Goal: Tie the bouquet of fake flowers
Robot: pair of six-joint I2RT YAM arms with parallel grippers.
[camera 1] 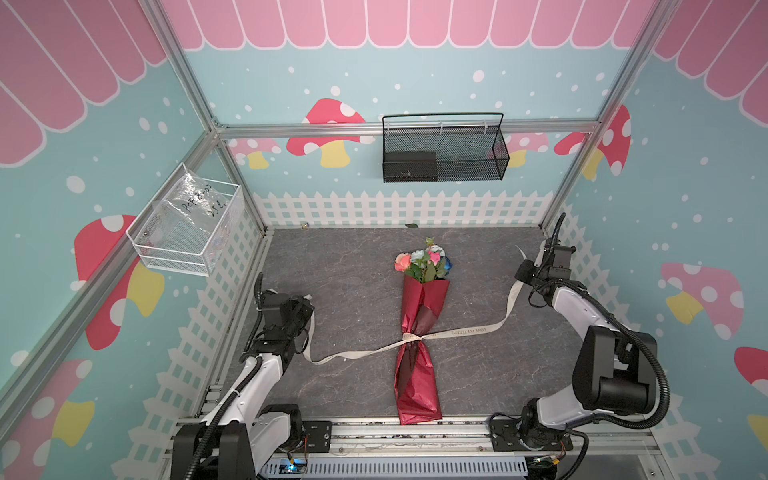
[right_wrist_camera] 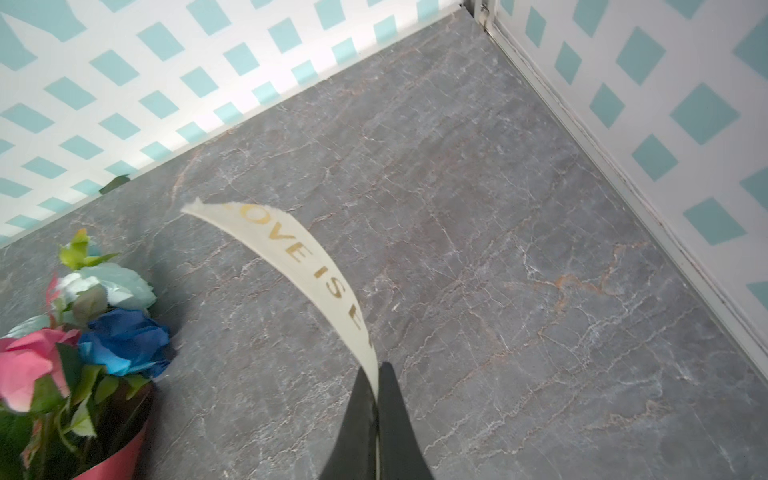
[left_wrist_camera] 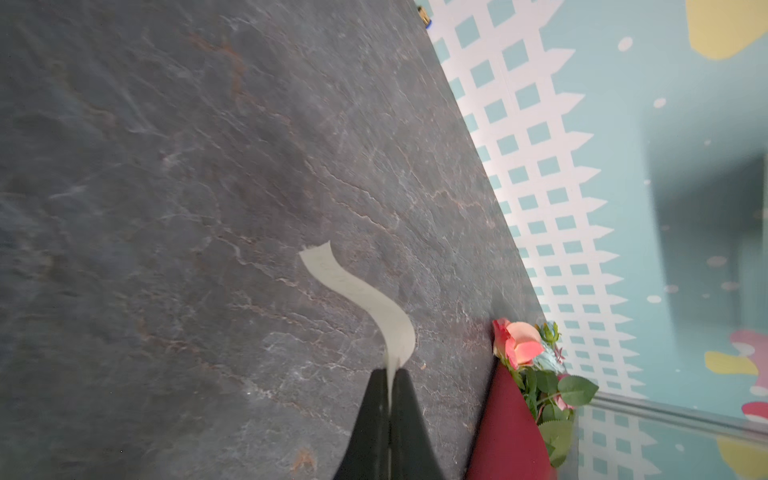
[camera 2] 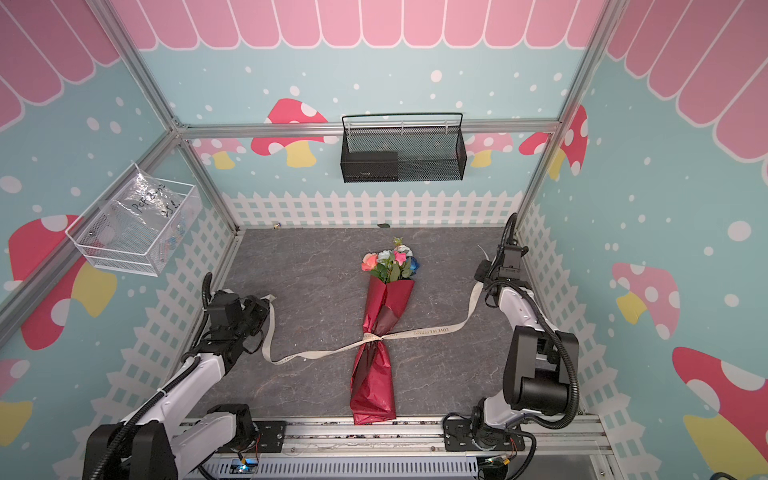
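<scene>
Two pincers, each clamped on an end of one cream ribbon with gold lettering [camera 1: 457, 331]. Nearest: the foot of the bouquet of fake flowers [camera 1: 420, 299], wrapped in shiny red paper [camera 1: 417, 386], reaches the metal rail [camera 1: 374, 436] at the front edge of the dark grey stone-look bench [camera 1: 332, 270]. The bouquet lies flat mid-bench, heads pointing to the back wall.

The ribbon goes round the wrap's pinched waist and crosses in a knot [camera 1: 415, 337]. One strand runs left along the bench, the other rises to the right.

Next back, the left pincer [left_wrist_camera: 391, 371]: jaws together on the ribbon, with a short curled tail past the tips. It is left of the bouquet, well apart from it.

Farther back, the right pincer [right_wrist_camera: 377, 372]: jaws together on the ribbon, with a lettered tail poking out. It is right of the flower heads, raised above the bench.

Heads above the wrap's open top:
- salmon-orange rose [camera 1: 402, 262] at left
- pale blue-white cluster [camera 1: 417, 254]
- pink rose [camera 1: 435, 257]
- deep blue rose [camera 1: 446, 264] at right
- green leaves [camera 1: 415, 272] among them

A small loose green leaf [camera 1: 411, 225] lies at the bench's far edge. A white wire basket [camera 1: 166, 259] with a clear plastic bag [camera 1: 195, 208] hangs on the left wall. A black mesh basket [camera 1: 469, 162] hangs on the back wall.
</scene>
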